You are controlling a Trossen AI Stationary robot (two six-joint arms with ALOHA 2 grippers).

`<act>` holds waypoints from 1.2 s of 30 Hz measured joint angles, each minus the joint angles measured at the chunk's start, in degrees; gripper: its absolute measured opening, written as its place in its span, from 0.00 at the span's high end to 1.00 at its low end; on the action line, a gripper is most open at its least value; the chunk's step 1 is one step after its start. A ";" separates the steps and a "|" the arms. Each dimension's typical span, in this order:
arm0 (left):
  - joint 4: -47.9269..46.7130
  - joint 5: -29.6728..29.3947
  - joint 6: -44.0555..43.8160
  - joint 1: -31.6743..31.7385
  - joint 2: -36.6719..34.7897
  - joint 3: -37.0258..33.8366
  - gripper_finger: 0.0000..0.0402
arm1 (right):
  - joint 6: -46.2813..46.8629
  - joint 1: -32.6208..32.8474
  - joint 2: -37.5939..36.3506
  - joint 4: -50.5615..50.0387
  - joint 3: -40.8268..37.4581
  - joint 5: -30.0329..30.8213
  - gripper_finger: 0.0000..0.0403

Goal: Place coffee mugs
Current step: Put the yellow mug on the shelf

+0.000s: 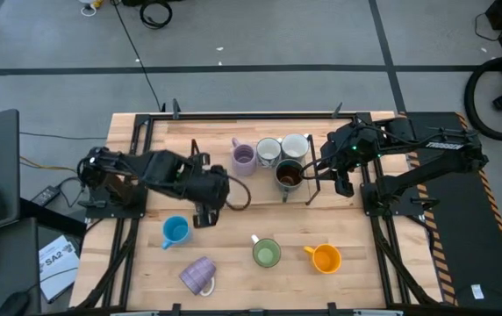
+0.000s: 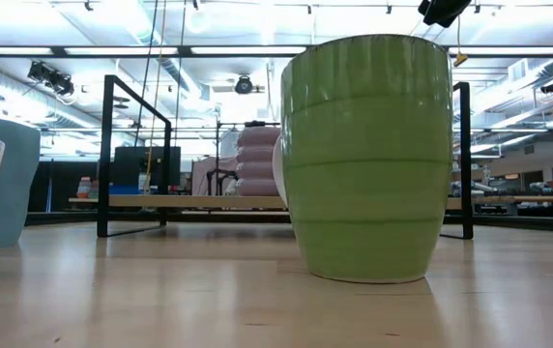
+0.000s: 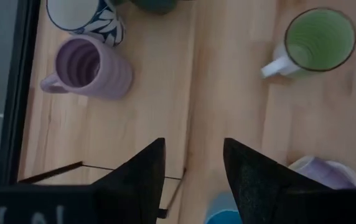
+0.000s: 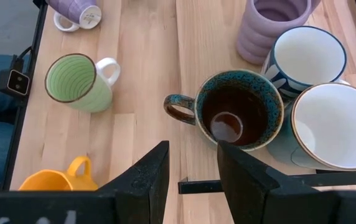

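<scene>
High view gives me the layout: four mugs stand clustered at the far middle of the table [image 1: 146, 263], inside a thin black frame [image 1: 308, 189] — an upright lilac mug [image 1: 243, 158], the white mug with blue pattern [image 1: 268, 151], the pale teal mug [image 1: 296, 146] and the dark glazed mug [image 1: 289, 175], the last three touching or nearly so. I read that cluster as the placing spot, since they are packed so close together.

Four more wait on the near half: the bright blue mug [image 1: 175, 231], a second lilac mug [image 1: 198, 276] lying on its side, the green mug [image 1: 266, 253] and the orange mug [image 1: 325, 258].

My left gripper [image 1: 205, 213] hangs just beside the bright blue mug, fingers parted and holding nothing (its wrist camera shows bare wood between them), so I judge it is heading for the lilac mug on its side.

My right gripper [image 4: 192, 163] hovers over the frame's edge next to the dark glazed mug, jaws apart and empty; the mug stands free on the wood, which suggests a release there.
</scene>
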 joint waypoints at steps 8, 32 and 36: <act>0.00 -1.04 -12.94 -6.48 0.01 -0.01 0.58 | -0.01 -0.01 0.00 0.00 0.00 0.00 0.65; 0.26 -3.74 -44.79 -20.76 4.53 -0.07 0.58 | 0.26 1.18 0.09 2.40 0.00 -2.10 0.65; 0.33 -3.75 -44.34 -20.86 6.13 -0.07 0.58 | 4.89 5.61 0.09 2.97 0.00 -3.99 0.65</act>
